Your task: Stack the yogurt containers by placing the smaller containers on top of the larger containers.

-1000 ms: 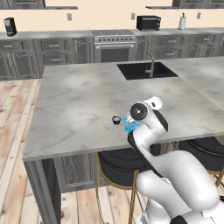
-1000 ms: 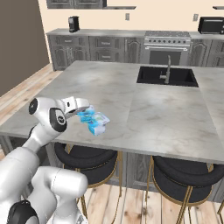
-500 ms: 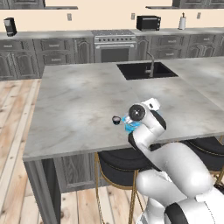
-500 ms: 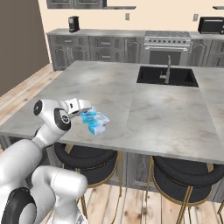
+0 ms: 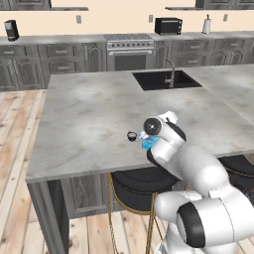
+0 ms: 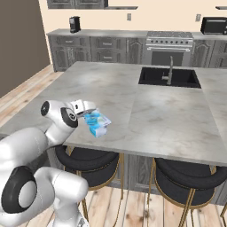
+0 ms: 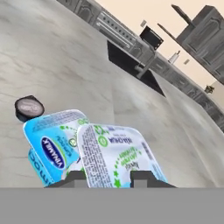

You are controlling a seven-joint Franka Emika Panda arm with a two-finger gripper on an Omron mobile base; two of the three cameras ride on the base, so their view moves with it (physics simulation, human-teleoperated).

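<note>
Just beyond the fingertips of my gripper [image 7: 109, 177] sits the smaller light-blue tub with a pale printed lid [image 7: 116, 151]; the jaws are not shut on its sides. It tilts and overlaps the edge of the larger bright-blue tub [image 7: 50, 146] just left of it. The tiny dark round cup [image 7: 29, 107] stands on the counter beyond that tub. From the right base, both tubs [image 6: 97, 123] show as one blue cluster near the island's front edge, with my gripper [image 6: 88, 108] at its upper left. The left base view has the cup [image 5: 132, 136] and a sliver of blue tub [image 5: 148, 144] beside my arm.
The marble island counter [image 6: 146, 111] stretches away from the tubs, with a black sink and faucet [image 6: 169, 76] at its far side. Dark stools [image 6: 84, 159] stand under the front edge. Cabinets, a stove and a microwave line the back wall.
My arm has swung its elbow a little and the hand has edged slightly toward the tubs. The tubs and the dark cup stay about where they were.
</note>
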